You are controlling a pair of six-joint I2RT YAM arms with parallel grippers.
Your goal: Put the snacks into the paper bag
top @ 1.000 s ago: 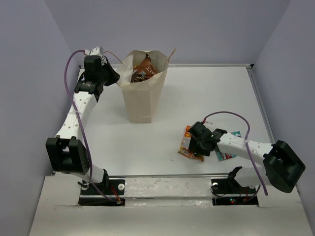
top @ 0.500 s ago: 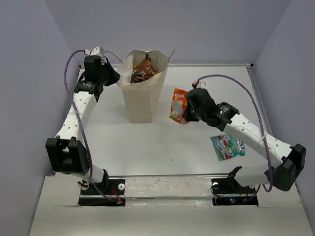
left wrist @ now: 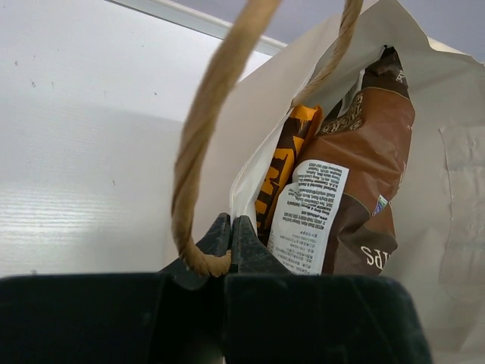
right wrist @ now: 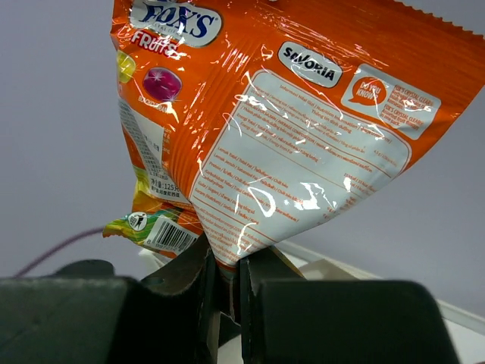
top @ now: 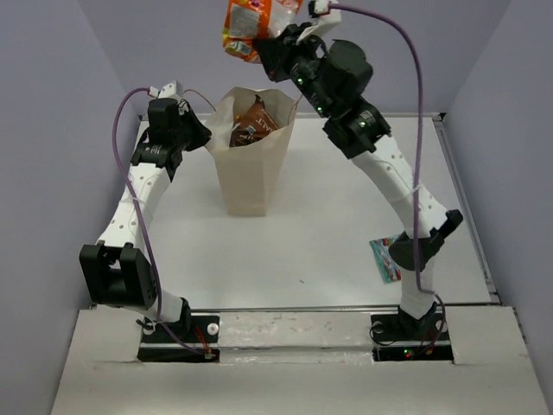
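Note:
The cream-white paper bag (top: 252, 173) stands at the back left of the table, with a brown bag (top: 257, 121) and an orange-yellow chip bag (left wrist: 284, 171) inside it. My left gripper (top: 200, 137) is shut on the paper bag's left rim (left wrist: 244, 193), next to its cord handle (left wrist: 201, 144). My right gripper (top: 270, 45) is shut on the small orange packet (top: 246, 24) and holds it high above the paper bag's opening; the packet fills the right wrist view (right wrist: 258, 129). The small teal-green packet (top: 386, 257) lies on the table, partly hidden behind my right arm. The dark blue bag is hidden.
The white table (top: 363, 190) is bounded by grey-blue walls on the left, back and right. My right arm arches from its base (top: 413, 327) up over the table's right half.
My right gripper lifted the small orange packet off the table's right front, carried it up and left, and now holds it above the paper bag. The left arm has not moved.

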